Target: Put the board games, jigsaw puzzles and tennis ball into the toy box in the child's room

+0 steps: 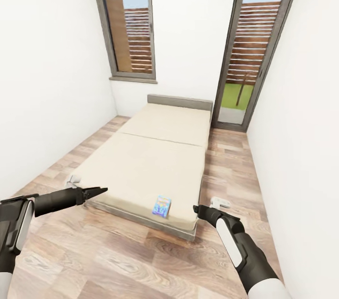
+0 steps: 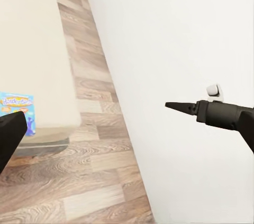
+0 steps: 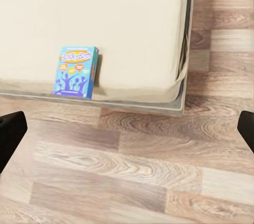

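1. The left tool [image 1: 96,191] hangs over the floor just off the bed's near left corner. Its fingers stand wide apart and carry nothing.
2. The bed [image 1: 141,167] fills the middle of the child's room, running from the foot near the robot back to the grey headboard under the windows. Its beige mattress carries a single thing.
3. That thing is the small blue board game [image 1: 161,206], flat on the mattress right at the foot edge, towards the bed's right corner. The right wrist view shows it [image 3: 76,71] with its short side close along the mattress edge and bare mattress around the rest of it.
4. The right tool [image 1: 203,209] sits beside the bed's near right corner, near the box. In the right wrist view its two fingertips stand wide apart at either side of the frame, so it is open and empty.
5. The step in hand looks like picking up this box with the right arm. To do it well, I would bring the tool over the box, straddle its narrow width, and close firmly on both long sides; the soft mattress may let the box tilt or slide off the edge if nudged.
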